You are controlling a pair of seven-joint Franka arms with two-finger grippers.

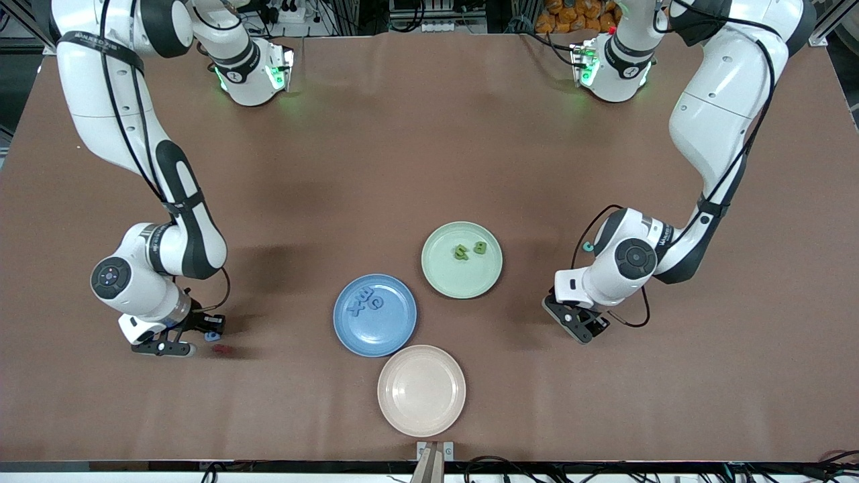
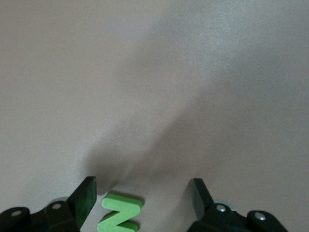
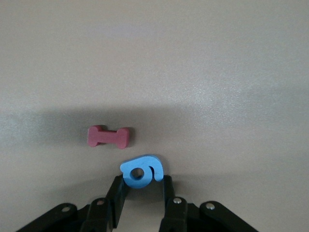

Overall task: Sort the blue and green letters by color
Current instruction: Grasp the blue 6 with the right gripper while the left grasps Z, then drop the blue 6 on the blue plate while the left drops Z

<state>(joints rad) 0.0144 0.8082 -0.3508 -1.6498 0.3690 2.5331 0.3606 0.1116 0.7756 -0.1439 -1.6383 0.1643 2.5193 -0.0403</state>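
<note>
The right gripper point(image 3: 141, 189) is low at the surface point(image 1: 429, 147) near the right arm's end, toward the edge nearest the front camera. Its fingers are closed on a blue letter point(image 3: 141, 170), a rounded piece with a hole that lies flat, its long axis running across the gap between the fingers. A red letter point(image 3: 108, 137) lies just beside it, apart from it, long axis roughly parallel.

The left gripper point(image 2: 142, 203) is low at the surface toward the left arm's end, its fingers spread wide around a green N point(image 2: 120, 212) that lies flat between them, closer to one finger and not touching either.

Mid-surface, a blue plate point(image 1: 349, 329) holds blue letters point(image 1: 364, 303) and a green plate point(image 1: 446, 275) holds two green letters point(image 1: 469, 250). A pink plate point(image 1: 421, 390) sits at the edge nearest the front camera.
</note>
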